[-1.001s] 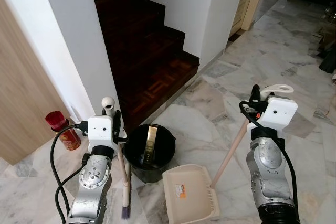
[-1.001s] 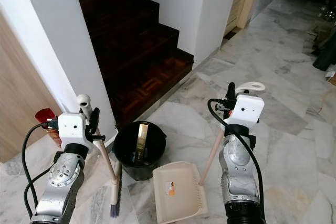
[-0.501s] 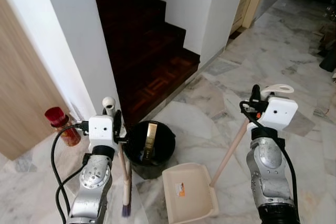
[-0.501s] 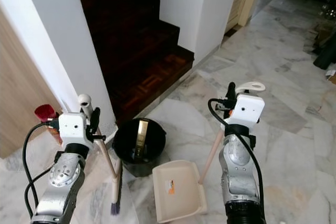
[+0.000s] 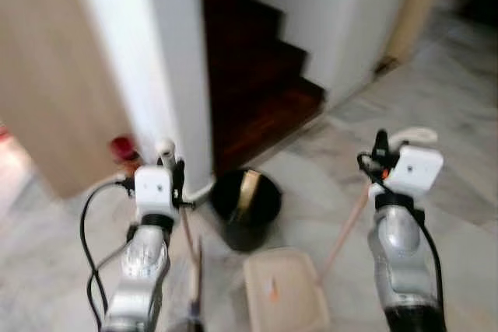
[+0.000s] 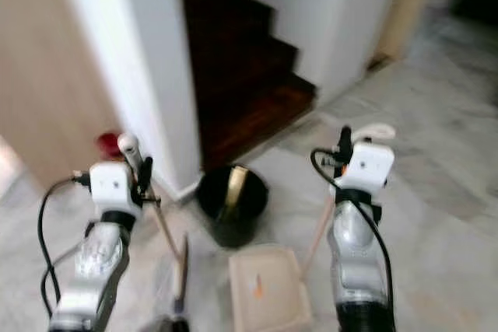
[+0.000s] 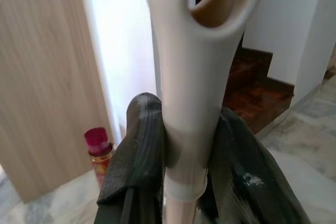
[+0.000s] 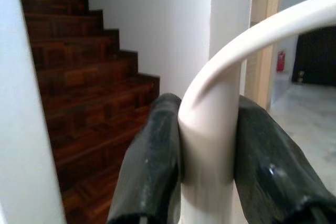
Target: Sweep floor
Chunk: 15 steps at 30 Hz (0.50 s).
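Evidently in transit rather than sweeping proper: blurred head views, both tools carried, no dirt or debris to be made out on the marble floor (image 5: 459, 215). Largest nearby, the dark wooden staircase (image 5: 257, 75) rising beyond a white wall corner (image 5: 175, 60), with a black bucket (image 5: 245, 207) at its foot and a red-capped can (image 7: 100, 148) beside the wood-panelled wall. On the floor just in front of the bucket, between the two arms, the cream dustpan (image 5: 284, 297), its long handle slanting up to the right gripper (image 8: 207, 145), fingers clamped tight on either side of the looped grip. To the left, the broom (image 7: 202, 72), pinched likewise near its hanging-hole end by the left gripper (image 7: 181, 161), stick running down to bristles near the dustpan's left edge, smeared by blur. Next, probably: stop, settle the pan flat, then draw the bristles toward its open lip.
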Motion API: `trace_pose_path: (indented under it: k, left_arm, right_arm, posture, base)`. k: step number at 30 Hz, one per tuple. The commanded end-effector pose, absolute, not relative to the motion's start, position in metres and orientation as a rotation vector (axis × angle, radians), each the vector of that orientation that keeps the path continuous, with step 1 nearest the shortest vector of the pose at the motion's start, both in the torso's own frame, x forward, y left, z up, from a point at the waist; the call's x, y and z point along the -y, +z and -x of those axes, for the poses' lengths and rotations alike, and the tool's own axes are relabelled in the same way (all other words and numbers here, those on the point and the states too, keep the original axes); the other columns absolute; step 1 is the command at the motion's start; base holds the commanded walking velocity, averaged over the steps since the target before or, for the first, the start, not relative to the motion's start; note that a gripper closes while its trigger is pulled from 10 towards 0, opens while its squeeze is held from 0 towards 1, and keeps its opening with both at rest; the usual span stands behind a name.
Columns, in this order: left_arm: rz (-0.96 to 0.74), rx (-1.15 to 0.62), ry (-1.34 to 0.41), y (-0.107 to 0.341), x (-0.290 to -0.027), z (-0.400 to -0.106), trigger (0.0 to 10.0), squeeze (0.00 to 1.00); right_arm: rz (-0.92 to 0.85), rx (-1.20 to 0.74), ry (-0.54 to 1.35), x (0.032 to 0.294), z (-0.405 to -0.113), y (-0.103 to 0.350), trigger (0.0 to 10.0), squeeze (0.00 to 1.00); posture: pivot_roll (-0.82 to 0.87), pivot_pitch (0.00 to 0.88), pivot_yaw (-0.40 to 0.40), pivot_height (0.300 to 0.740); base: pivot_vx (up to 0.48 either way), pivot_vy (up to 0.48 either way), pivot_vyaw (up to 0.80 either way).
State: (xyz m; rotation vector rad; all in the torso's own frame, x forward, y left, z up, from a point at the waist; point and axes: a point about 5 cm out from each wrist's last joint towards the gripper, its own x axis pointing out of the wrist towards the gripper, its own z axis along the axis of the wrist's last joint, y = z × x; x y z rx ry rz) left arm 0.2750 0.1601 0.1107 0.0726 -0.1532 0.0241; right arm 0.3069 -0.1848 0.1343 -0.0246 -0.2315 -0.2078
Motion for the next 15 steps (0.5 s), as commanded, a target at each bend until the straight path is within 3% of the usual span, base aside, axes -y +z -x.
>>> trace_pose_path:
  k: [1,6,11,15]
  left_arm:
    - [-0.085,0.224,0.013,0.1275,-0.1572,-0.2809,10.0,0.0]
    - [-0.083,0.221,0.012,0.1271,-0.157,-0.2809,10.0,0.0]
    - [-0.081,0.224,0.013,0.1273,-0.1566,-0.2809,10.0,0.0]
    - [-0.083,0.225,0.014,0.1273,-0.1568,-0.2811,10.0,0.0]
  right_arm:
    - [0.012,0.286,-0.221,0.188,-0.3094,0.147,10.0,0.0]
    - [0.012,0.286,-0.219,0.1878,-0.3093,0.1471,10.0,0.0]
    - [0.012,0.287,-0.219,0.1882,-0.3098,0.1473,10.0,0.0]
    - [0.011,0.286,-0.217,0.1879,-0.3099,0.1472,10.0,0.0]
  posture:
    - [0.06,0.026,-0.053,0.74]
    - [0.06,0.026,-0.054,0.74]
    - [0.06,0.027,-0.055,0.74]
    - [0.06,0.028,-0.055,0.74]
  base:
    - [0.0,0.0,0.0]
    - [0.0,0.0,0.0]
    - [-0.262,0.0,0.0]
    - [0.0,0.0,0.0]
